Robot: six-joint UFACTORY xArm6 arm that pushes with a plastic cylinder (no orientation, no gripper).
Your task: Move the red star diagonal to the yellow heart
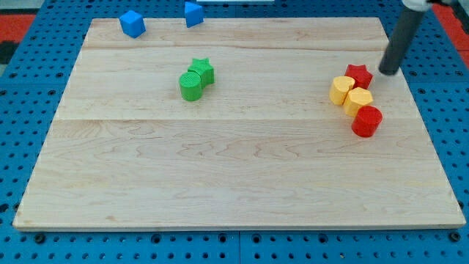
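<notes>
Your tip (pixel 386 72) sits just right of the red star (pixel 358 75).
There's no gripper, only the rod; the star touches the yellow heart (pixel 341 90) on the tabletop (pixel 234 169), at its upper right.

— What carries everything?

— A pale wooden board (pixel 220 176) made of long planks, lying on a blue pegboard (pixel 22 110) dotted with holes; all the blocks sit directly on the board.

— Which blocks?

— At the view's top left, a blue cube (pixel 133 23) on the board's edge; a second blue block (pixel 193 13) to its right, shape unclear. Left of centre, a green star (pixel 201 70) touching a green cylinder (pixel 191 86). At the view's right, a tight cluster — the red star (pixel 358 75) uppermost, the yellow heart (pixel 341 90) touching it at lower left; another yellow block (pixel 358 100) just below; a red cylinder (pixel 366 121) lowest.
</notes>
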